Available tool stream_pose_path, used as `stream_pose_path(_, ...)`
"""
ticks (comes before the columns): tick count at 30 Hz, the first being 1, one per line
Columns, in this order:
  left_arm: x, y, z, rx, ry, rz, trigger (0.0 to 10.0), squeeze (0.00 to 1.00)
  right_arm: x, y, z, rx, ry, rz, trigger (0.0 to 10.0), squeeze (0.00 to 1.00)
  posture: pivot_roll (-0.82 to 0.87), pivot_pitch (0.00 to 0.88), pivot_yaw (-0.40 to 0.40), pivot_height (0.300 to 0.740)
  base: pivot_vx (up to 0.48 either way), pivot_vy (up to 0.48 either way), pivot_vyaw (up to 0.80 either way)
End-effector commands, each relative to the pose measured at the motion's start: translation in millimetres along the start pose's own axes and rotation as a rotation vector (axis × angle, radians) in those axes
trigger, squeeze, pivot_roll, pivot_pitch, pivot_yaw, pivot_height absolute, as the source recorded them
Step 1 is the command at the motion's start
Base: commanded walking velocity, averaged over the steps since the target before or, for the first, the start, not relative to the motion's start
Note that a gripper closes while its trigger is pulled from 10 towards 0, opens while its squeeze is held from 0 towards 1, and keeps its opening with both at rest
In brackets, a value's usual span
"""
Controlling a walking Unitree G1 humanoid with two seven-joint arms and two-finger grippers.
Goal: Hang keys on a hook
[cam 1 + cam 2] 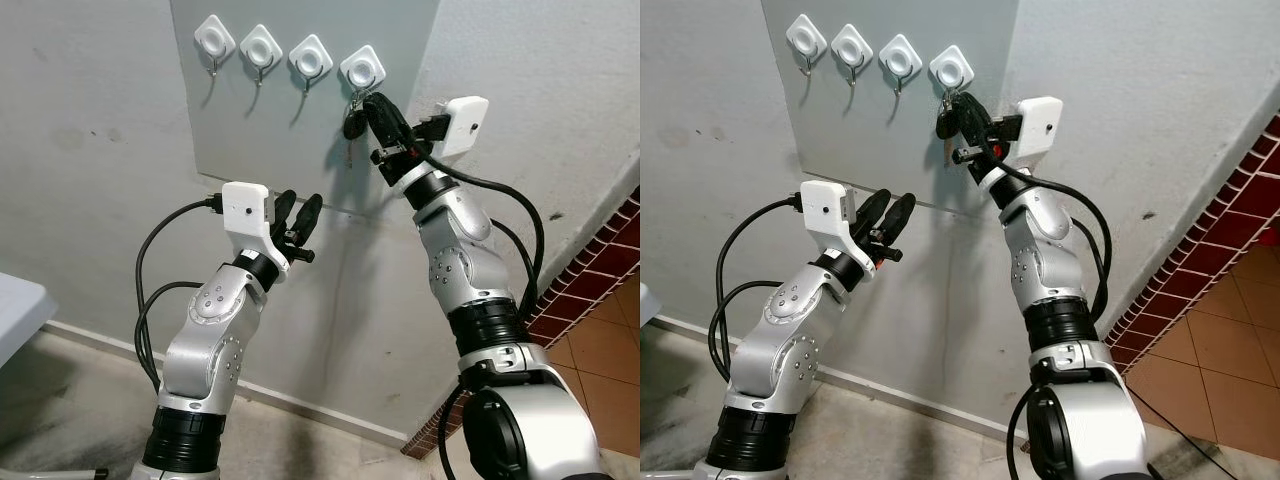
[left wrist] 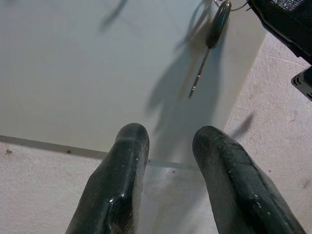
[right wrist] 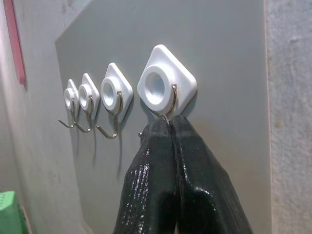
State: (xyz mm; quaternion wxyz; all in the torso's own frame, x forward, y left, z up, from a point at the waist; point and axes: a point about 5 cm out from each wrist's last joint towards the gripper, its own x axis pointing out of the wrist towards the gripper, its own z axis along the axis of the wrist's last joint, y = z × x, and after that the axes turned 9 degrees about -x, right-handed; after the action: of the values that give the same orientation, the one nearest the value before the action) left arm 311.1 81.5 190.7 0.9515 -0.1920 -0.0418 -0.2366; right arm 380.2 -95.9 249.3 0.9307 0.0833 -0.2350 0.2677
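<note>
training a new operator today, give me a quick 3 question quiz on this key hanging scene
1. True or false: the right claw is up at the rightmost hook, its fingers pressed together at the keys.
2. How many hooks are on the grey panel? A) three B) four C) five
3. Fill in: the left claw sits low, by the panel's bottom edge, with its fingers ____.

Key
1. True. The right wrist view shows the fingers closed together just under that hook.
2. B, four, in a row.
3. Apart (open), holding nothing.
</note>
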Motion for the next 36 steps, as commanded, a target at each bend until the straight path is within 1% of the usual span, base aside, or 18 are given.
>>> stream_pose_path(1, -0.2, -5.2, 3.1, -0.003, -0.008, -0.02, 10.0, 0.0, 1.7, -3.0, 2.2, 0.023, -0.004, -0.006, 10.0, 0.0, 0.1, 0.019, -0.077, 0.736, 0.0, 0.0, 0.0)
stream_pose_path(6, -0.2, -5.1, 3.2, 0.001, -0.007, -0.019, 10.0, 0.0, -0.5, -1.7, -1.8, 0.045, 0.015, 0.002, 10.0, 0.0, 0.1, 0.02, -0.076, 0.736, 0.0, 0.0, 0.0)
stream_pose_path(10, -0.1, -5.3, 3.5, -0.003, -0.006, -0.018, 10.0, 0.0, -7.3, 0.7, -12.0, 0.074, 0.055, 0.0, 10.0, 0.0, 0.1, 0.018, -0.078, 0.736, 0.0, 0.0, 0.0)
stream_pose_path(13, -0.2, -5.4, 3.4, -0.005, -0.007, -0.018, 10.0, 0.0, -11.8, 1.4, -15.3, 0.056, 0.06, 0.001, 10.0, 0.0, 0.11, 0.014, -0.08, 0.736, 0.0, 0.0, 0.0)
stream_pose_path(16, -0.2, -5.6, 3.7, -0.004, -0.008, -0.017, 10.0, 0.0, -14.9, 1.8, -17.9, 0.075, 0.065, 0.001, 10.0, 0.0, 0.11, 0.014, -0.08, 0.736, 0.0, 0.0, 0.0)
stream_pose_path(17, -0.3, -5.5, 3.5, -0.005, -0.008, -0.017, 10.0, 0.0, -17.8, 2.5, -19.2, 0.08, 0.06, 0.007, 10.0, 0.28, 0.11, 0.007, -0.08, 0.736, 0.0, 0.0, 0.0)
stream_pose_path(18, -0.4, -5.4, 3.4, -0.006, -0.008, -0.018, 10.0, 0.0, -19.8, 3.1, -20.0, 0.082, 0.056, 0.012, 10.0, 0.28, 0.11, 0.005, -0.079, 0.736, 0.0, 0.0, 0.0)
stream_pose_path(19, -0.7, -5.1, 3.1, -0.006, -0.007, -0.017, 10.0, 0.0, -24.5, 2.8, -23.6, 0.08, 0.069, -0.001, 10.0, 1.0, 0.11, 0.003, -0.078, 0.736, 0.0, 0.0, 0.0)
stream_pose_path(21, -0.8, -4.9, 3.1, -0.006, -0.007, -0.017, 10.0, 0.0, -28.4, 3.5, -25.7, 0.093, 0.069, -0.001, 10.0, 1.0, 0.11, 0.002, -0.076, 0.736, 0.0, 0.0, 0.0)
stream_pose_path(24, -0.3, -4.4, 2.3, -0.003, -0.004, -0.011, 10.0, 0.0, -35.9, 3.8, -28.1, 0.082, 0.069, -0.009, 10.0, 1.0, 0.11, 0.002, -0.076, 0.736, 0.0, 0.0, 0.0)
stream_pose_path(25, -0.3, -4.4, 2.3, -0.003, -0.004, -0.011, 10.0, 0.0, -35.9, 3.8, -28.1, 0.082, 0.069, -0.009, 10.0, 1.0, 0.11, 0.002, -0.076, 0.736, 0.0, 0.0, 0.0)
stream_pose_path(29, 0.6, -0.3, -0.9, 0.016, 0.0, 0.024, 10.0, 0.0, -48.7, 3.1, -32.1, 0.053, 0.063, -0.03, 10.0, 1.0, 0.1, 0.0, -0.069, 0.736, 0.0, 0.0, 0.0)
stream_pose_path(32, 0.4, 3.0, -4.6, 0.032, 0.004, 0.053, 10.0, 0.0, -57.1, 3.1, -36.9, 0.032, 0.084, -0.041, 10.0, 1.0, 0.1, 0.0, -0.069, 0.736, 0.0, 0.0, 0.0)
stream_pose_path(35, -2.6, 11.7, -17.0, 0.051, 0.039, 0.098, 10.0, 0.0, -73.2, 3.2, -46.3, 0.031, 0.119, -0.057, 10.0, 1.0, 0.1, 0.0, -0.064, 0.736, 0.0, 0.0, 0.0)
stream_pose_path(36, -5.4, 17.1, -25.9, 0.054, 0.063, 0.119, 10.0, 0.0, -83.8, 2.2, -53.1, 0.008, 0.155, -0.074, 10.0, 1.0, 0.1, 0.0, -0.063, 0.736, 0.0, 0.0, 0.0)
